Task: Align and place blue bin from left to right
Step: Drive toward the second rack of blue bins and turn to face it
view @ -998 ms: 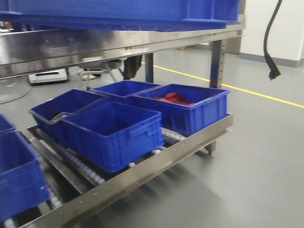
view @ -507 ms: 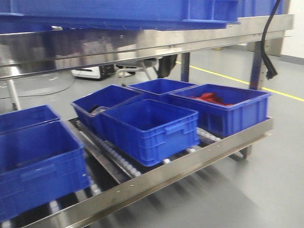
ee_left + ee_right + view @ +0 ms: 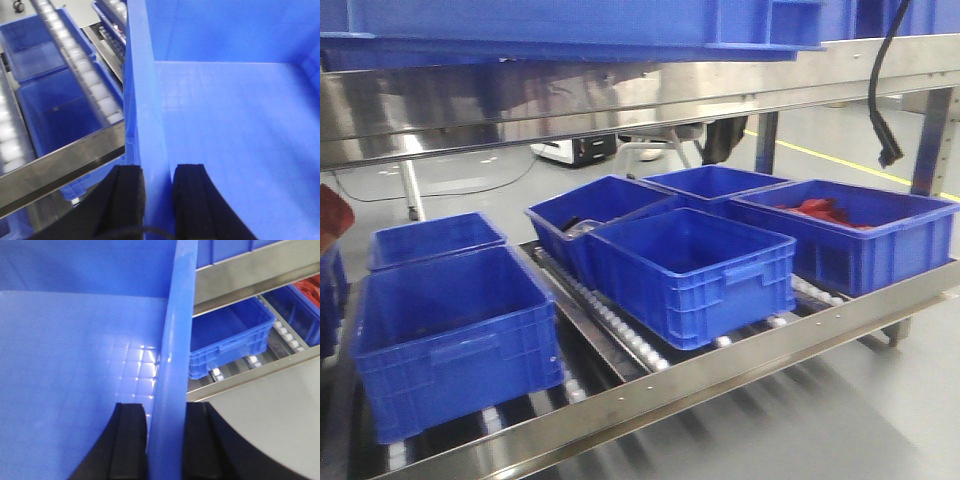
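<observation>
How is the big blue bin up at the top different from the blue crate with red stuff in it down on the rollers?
The blue bin is up high, its side walls pinched by the left gripper and the right gripper. The lower crate rests on the roller rack, with no gripper on it. The blue bin's inside looks bare, while the lower crate holds red things. Both are blue, rectangular plastic.
</observation>
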Tool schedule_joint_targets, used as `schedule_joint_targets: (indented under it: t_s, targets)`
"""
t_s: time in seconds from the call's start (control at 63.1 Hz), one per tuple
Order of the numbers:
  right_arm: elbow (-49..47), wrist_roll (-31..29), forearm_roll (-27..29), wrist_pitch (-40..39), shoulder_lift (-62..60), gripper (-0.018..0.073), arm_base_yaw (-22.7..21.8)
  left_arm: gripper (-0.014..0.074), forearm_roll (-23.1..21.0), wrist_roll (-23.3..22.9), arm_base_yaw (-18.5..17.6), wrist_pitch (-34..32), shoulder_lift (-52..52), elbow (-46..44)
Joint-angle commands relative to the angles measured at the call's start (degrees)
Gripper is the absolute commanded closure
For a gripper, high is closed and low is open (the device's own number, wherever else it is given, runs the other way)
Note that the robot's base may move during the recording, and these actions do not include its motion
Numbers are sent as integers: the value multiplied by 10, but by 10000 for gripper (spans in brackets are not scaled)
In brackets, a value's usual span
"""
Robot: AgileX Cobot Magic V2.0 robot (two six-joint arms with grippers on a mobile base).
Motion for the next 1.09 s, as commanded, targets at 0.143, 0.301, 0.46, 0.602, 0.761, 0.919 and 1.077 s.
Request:
schedule_joint_targets:
  t_s: [0.143,0.301,0.46,0.602,0.761,0.919,1.077]
  targets:
    - [-8,-14,-11,-44,-18,629,0,606,5,3,1,-45,-15,-12]
    - [-8,-14,-11,-44,-18,629,0,606,5,3,1,-45,-15,-12]
    - [-8,-14,-11,-44,-18,629,0,606,5,3,1,-45,-15,-12]
    - [-8,-14,-11,-44,-18,629,0,606,5,3,1,-45,-15,-12]
    - [-8,-14,-11,-44,-18,629,0,606,5,3,1,-45,-15,-12]
    - [-8,-14,-11,-44,-18,629,0,606,5,3,1,-45,-15,-12]
    - [-8,-14,-11,-44,-18,629,0,606,5,3,1,-45,-15,-12]
